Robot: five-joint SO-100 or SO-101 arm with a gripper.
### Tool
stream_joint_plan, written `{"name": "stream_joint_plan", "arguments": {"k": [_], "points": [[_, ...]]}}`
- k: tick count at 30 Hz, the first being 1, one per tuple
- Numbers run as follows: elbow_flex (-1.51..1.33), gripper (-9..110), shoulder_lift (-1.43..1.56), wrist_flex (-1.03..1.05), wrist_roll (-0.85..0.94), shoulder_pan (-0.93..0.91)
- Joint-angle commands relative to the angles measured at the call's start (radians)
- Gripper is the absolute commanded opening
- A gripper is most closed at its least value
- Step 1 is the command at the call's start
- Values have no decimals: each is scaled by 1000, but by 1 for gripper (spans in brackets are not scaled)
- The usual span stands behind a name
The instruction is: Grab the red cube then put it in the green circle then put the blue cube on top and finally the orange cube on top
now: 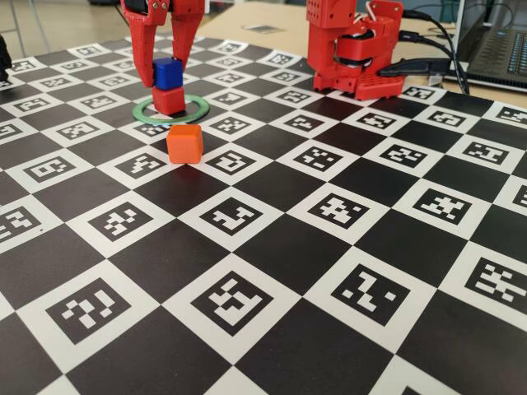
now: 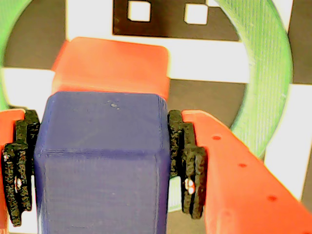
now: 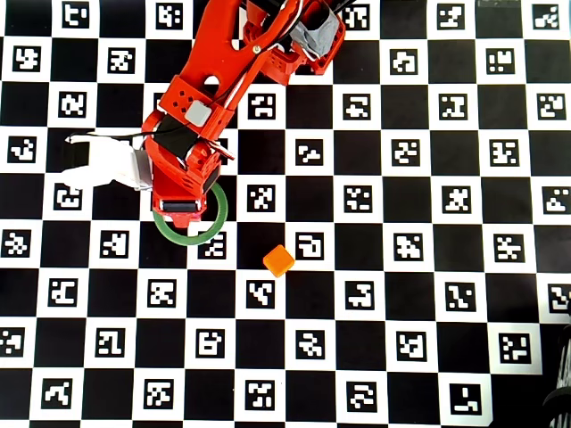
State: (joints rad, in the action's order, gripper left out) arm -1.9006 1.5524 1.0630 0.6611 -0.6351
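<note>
While the gripper [image 2: 100, 165] jaws are closed to cube width, black pads [image 2: 187, 163] pressed on both sides of the blue cube [image 1: 167, 73], it sits on or just above the red cube [image 1: 170, 100] inside the green circle [image 1: 201, 107]. Wrist view shows blue offset toward the near side of red, so release could tip it. Orange cube [image 1: 184, 143] waits near-right of the ring in the fixed view, close enough to get clipped.
</note>
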Motion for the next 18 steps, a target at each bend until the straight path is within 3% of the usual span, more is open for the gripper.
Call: {"name": "stream_joint_plan", "arguments": {"k": [1, 11, 18], "points": [[5, 3, 28, -9, 9, -3], [5, 25, 31, -12, -6, -9], [9, 30, 44, -5, -31, -20]]}}
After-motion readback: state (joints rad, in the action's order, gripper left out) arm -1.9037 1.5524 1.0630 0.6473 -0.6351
